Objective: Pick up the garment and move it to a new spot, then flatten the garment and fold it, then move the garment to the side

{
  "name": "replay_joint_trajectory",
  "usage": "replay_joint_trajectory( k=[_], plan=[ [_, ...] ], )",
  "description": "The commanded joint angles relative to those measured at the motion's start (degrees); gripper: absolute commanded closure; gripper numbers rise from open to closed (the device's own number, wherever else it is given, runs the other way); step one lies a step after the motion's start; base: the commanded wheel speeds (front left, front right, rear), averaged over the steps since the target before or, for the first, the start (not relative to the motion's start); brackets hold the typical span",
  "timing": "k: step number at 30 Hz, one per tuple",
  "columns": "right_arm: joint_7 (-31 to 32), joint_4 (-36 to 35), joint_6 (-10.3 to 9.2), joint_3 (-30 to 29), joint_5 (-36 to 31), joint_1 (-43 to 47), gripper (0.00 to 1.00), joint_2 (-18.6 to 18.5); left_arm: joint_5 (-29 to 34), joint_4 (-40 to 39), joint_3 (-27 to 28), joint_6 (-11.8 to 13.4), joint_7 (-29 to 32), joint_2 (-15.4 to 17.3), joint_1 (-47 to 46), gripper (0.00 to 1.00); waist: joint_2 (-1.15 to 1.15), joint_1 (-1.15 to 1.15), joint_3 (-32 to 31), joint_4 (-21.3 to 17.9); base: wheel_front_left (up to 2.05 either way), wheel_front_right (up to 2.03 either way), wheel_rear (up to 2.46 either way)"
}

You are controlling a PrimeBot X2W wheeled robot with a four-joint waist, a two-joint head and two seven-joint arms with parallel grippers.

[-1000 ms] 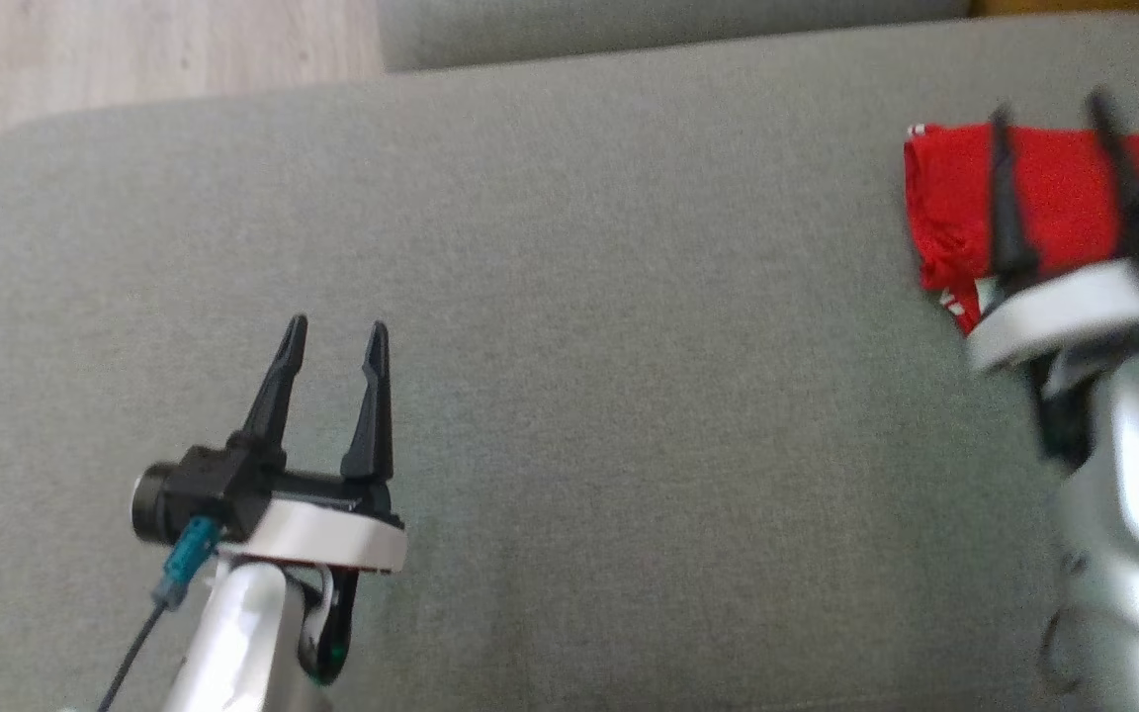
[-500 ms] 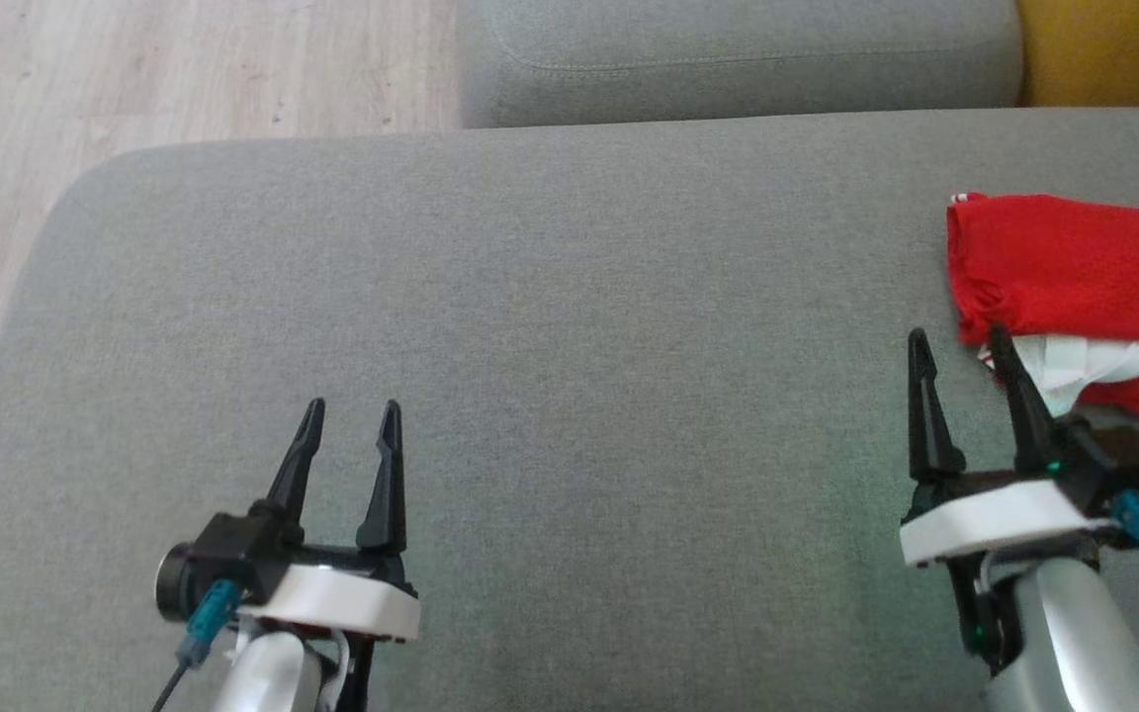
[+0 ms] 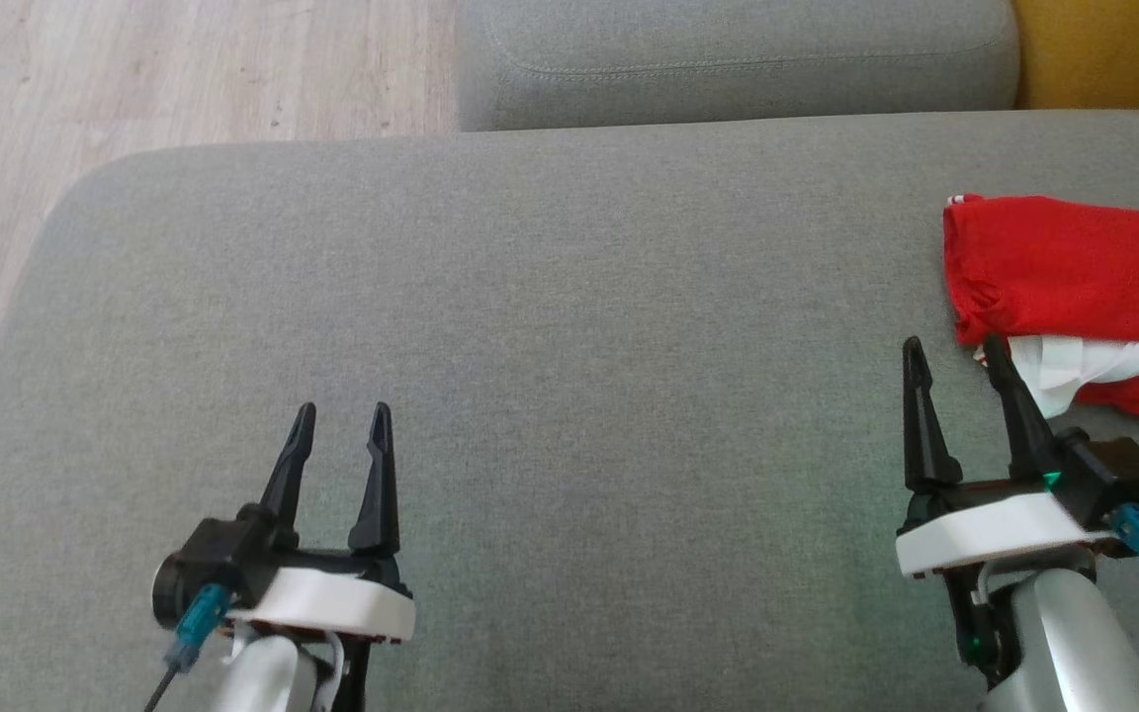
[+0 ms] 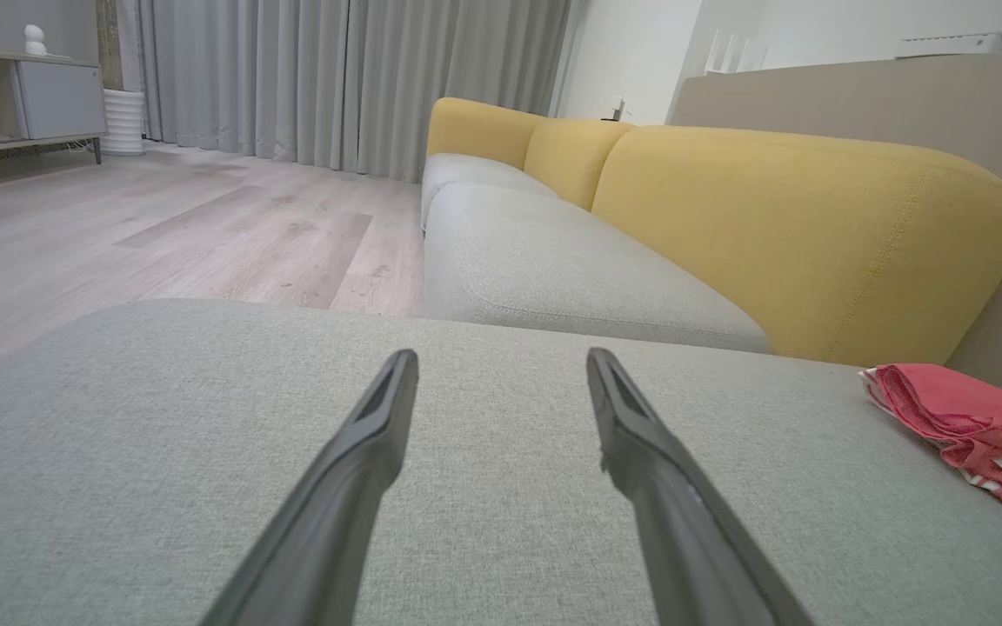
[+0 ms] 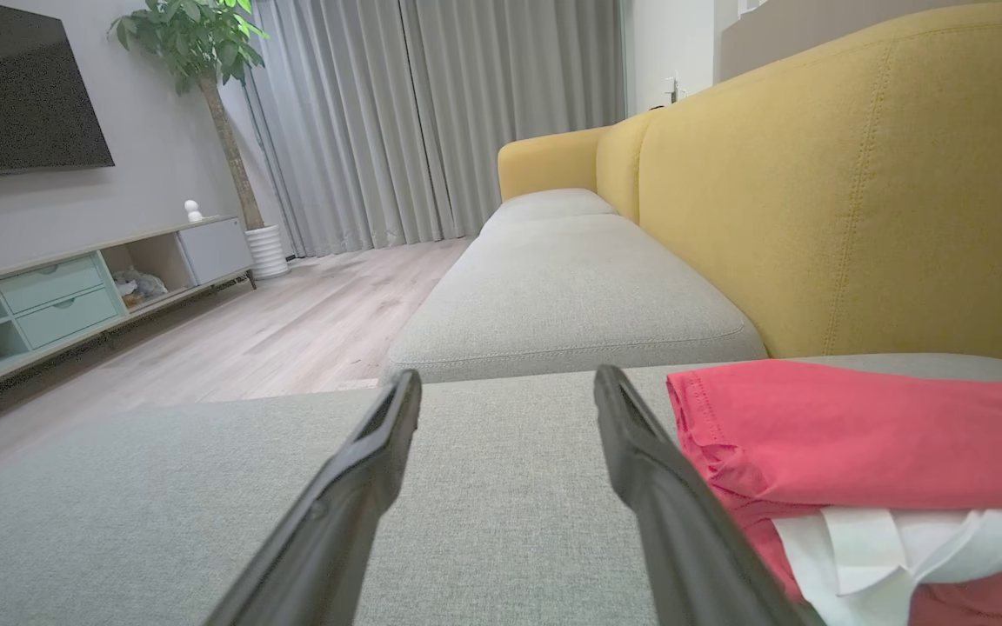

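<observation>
**Left tool [image 3: 344, 410] and right tool [image 3: 954, 344] hang open and empty over a grey sofa seat [image 3: 569, 297], with one red garment [image 3: 1074, 262] at its right side.**

Nearest are the two tools, one at the near left of the seat and one at the near right. Each has two dark fingers pointing away, four in all, with the jaws spread and nothing between them. Just past the right tool's right fingertip lies the single garment, folded, with a white layer showing along its near edge. Whether the fingertip touches the cloth cannot be told. The garment lies well apart from the left tool. Beyond it, a second grey seat [image 3: 728, 59] meets the far edge. A yellow backrest [image 3: 1103, 54] stands at the far right and a pale wood floor [image 3: 184, 69] lies at the far left.
</observation>
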Motion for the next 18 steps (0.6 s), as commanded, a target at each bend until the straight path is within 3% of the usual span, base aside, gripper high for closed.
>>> replay_joint_trajectory(
  k=[1, 12, 13, 18],
  plan=[
    [-0.8, -1.9, -0.05, 1.6, 0.7, -1.3, 0.0, -0.1, -0.4, -1.7, 1.9, 0.4, -0.3, 0.2, -1.1, 0.0, 0.0, 0.0, -0.1, -0.2, 0.0, 0.0, 0.0],
    [-0.8, -1.1, -0.05, 2.2, 1.5, -1.2, 0.0, -0.1, -1.4, -1.4, 3.0, 1.6, -0.3, 0.2, -0.6, 0.0, 0.0, 0.0, -0.3, -0.7, 0.0, 0.0, 0.0],
    [0.0, 0.7, 0.0, 0.6, 1.4, 0.0, 1.0, 0.0, -1.2, 0.3, 0.5, 1.0, 0.0, 0.0, 0.2, 1.0, 0.0, 0.0, -0.3, -0.7, 0.0, 0.0, 0.0],
    [0.5, 3.0, 0.0, 0.5, 3.1, 0.7, 1.0, 0.1, -2.7, 2.5, 0.6, 0.9, 0.5, 0.0, 0.7, 1.0, 0.0, 0.0, -0.3, -0.7, 0.0, 0.0, 0.0]
  ],
)
